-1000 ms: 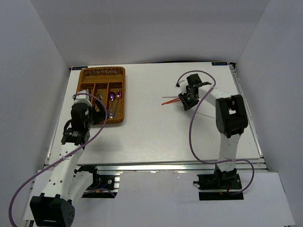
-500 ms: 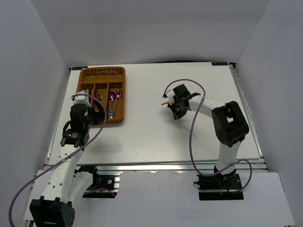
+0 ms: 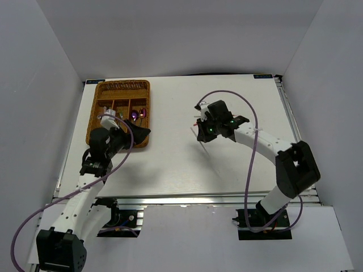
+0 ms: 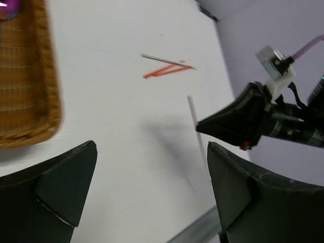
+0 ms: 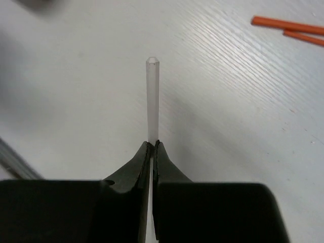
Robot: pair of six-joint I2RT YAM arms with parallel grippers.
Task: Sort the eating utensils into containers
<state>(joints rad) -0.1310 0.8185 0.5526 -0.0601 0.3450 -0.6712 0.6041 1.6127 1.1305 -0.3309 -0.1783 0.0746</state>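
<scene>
Right wrist: found thin white chopstick (image 5: 152, 101) pinched near its middle in tightly closed right gripper (image 5: 152, 145), long axis across fingers, both ends free above white table (image 5: 71, 76).

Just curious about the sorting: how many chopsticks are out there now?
4. One white chopstick in the right gripper; a second white chopstick and two red chopsticks lying together on the table. The tray may hide more.
</scene>
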